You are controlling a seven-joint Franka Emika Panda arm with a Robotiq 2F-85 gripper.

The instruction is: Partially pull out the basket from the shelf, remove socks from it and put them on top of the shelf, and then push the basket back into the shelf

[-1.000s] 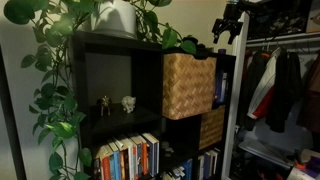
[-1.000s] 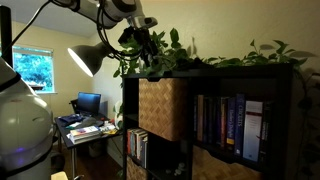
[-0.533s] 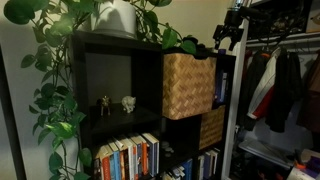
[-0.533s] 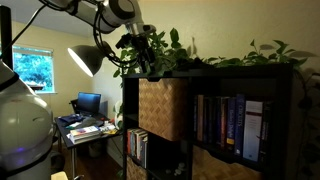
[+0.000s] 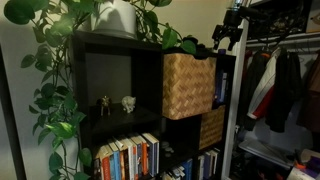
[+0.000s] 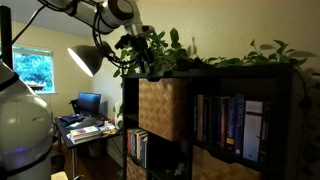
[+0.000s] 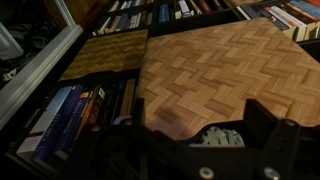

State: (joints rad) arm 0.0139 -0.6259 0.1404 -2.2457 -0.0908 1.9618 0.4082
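The tan checker-weave basket (image 5: 188, 85) (image 6: 163, 108) sits in an upper compartment of the dark shelf (image 5: 118, 50) (image 6: 250, 75), its front sticking out a little past the shelf face. My gripper (image 5: 228, 25) (image 6: 140, 45) hangs open above the shelf's top corner, over the basket. In the wrist view I look down the basket's front (image 7: 225, 65). The gripper (image 7: 195, 105) is spread wide there, and a pale knitted lump, the socks (image 7: 213, 135), shows low between the fingers. Whether the fingers touch the socks I cannot tell.
A trailing plant (image 5: 60, 70) (image 6: 171, 59) covers the shelf top. A darker woven basket (image 5: 211, 127) (image 7: 105, 55) sits one compartment below. Books (image 5: 125, 158) and small figurines (image 5: 127, 102) fill other compartments. A clothes closet (image 5: 280, 90) stands beside the shelf, and a lamp (image 6: 85, 58) and a desk (image 6: 85, 125) are nearby.
The gripper shifted slightly above the shelf top a second ago and is still moving. The jaws stay open and the basket has not moved.
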